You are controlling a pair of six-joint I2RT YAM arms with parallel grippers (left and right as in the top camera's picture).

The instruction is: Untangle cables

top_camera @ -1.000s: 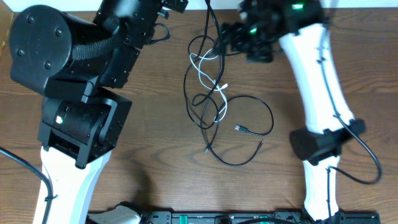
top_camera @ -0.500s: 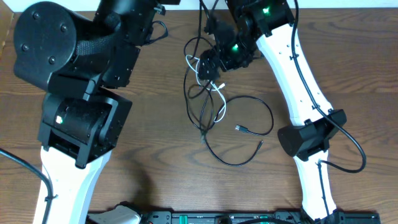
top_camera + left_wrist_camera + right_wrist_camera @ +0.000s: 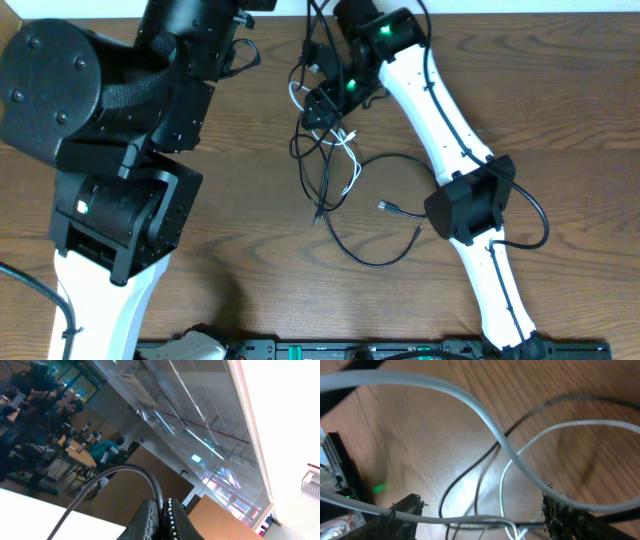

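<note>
The cables lie tangled at the table's upper middle. A white cable (image 3: pixel 347 142) winds through black cables (image 3: pixel 398 160), whose loops spread down to a small plug (image 3: pixel 388 206). My left gripper (image 3: pixel 161 506) is shut on a black cable (image 3: pixel 125 471) lifted off the table, and that strand runs off the overhead's top (image 3: pixel 312 20). My right gripper (image 3: pixel 322 98) hovers low over the knot, open. The white cable (image 3: pixel 470 425) and a thin black cable (image 3: pixel 451 487) pass between its fingers (image 3: pixel 405 512).
My left arm's bulky black body (image 3: pixel 110 150) covers the table's left side. My right arm's white link (image 3: pixel 440 110) slants from the knot down to the front right. A black rail (image 3: pixel 400 350) runs along the front edge. Bare wood (image 3: pixel 570 150) lies to the right.
My right gripper has swung left and down from the top right onto the tangle, its jaws narrowing. The left arm shifted slightly, and the upper loops drew up and left.
</note>
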